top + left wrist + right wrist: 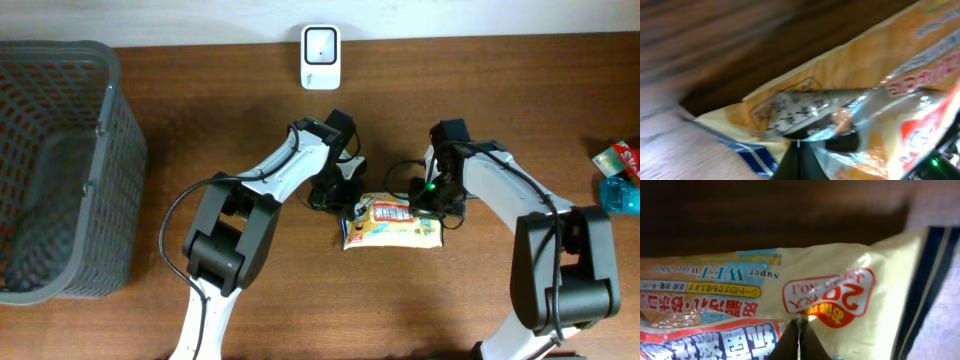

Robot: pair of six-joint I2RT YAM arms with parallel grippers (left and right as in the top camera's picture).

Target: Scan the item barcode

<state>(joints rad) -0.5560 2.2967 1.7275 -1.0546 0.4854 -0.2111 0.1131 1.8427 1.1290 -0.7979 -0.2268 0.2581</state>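
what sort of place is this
Probably a mock shop checkout: a white barcode scanner at the back, a grey mesh basket at one end, a wet-wipes pack in the middle.

Left tool (pixel 797 145) shut, right tool (pixel 799 322) shut, both low, facing inward

The pack of wipes (pixel 392 228) lies on the table (pixel 200 110), near the middle. The left gripper (pixel 350 203) is at its left end, and the right gripper (pixel 432 203) is at its right end. The scanner (pixel 320 57) stands behind them, at the far edge. The basket (pixel 105 120) sits far left. Two small things (pixel 620 178) lie at the right edge.
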